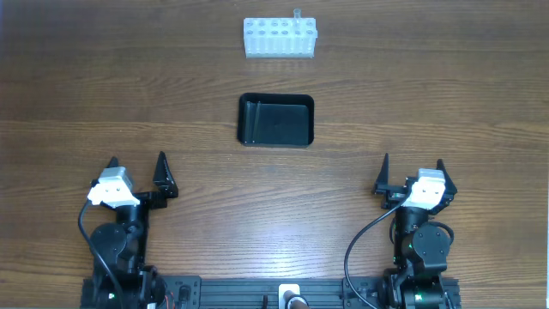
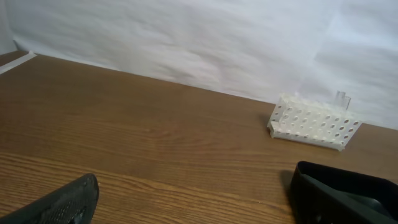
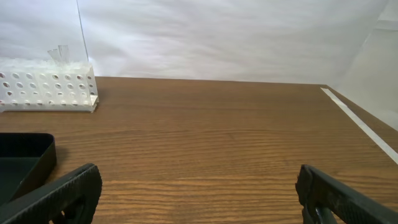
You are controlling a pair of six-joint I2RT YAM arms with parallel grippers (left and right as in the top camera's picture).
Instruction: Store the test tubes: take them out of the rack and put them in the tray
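A white plastic rack (image 1: 280,39), a long block with rows of round holes, stands flat far ahead of the left pincer (image 1: 137,160) and the right pincer (image 1: 413,161), well apart from both. Two clear test tubes stand upright at its end on the right pincer's side. A black rectangular plastic tray (image 1: 283,124) with rounded corners lies open side up between the rack and the pincers, about midway across.
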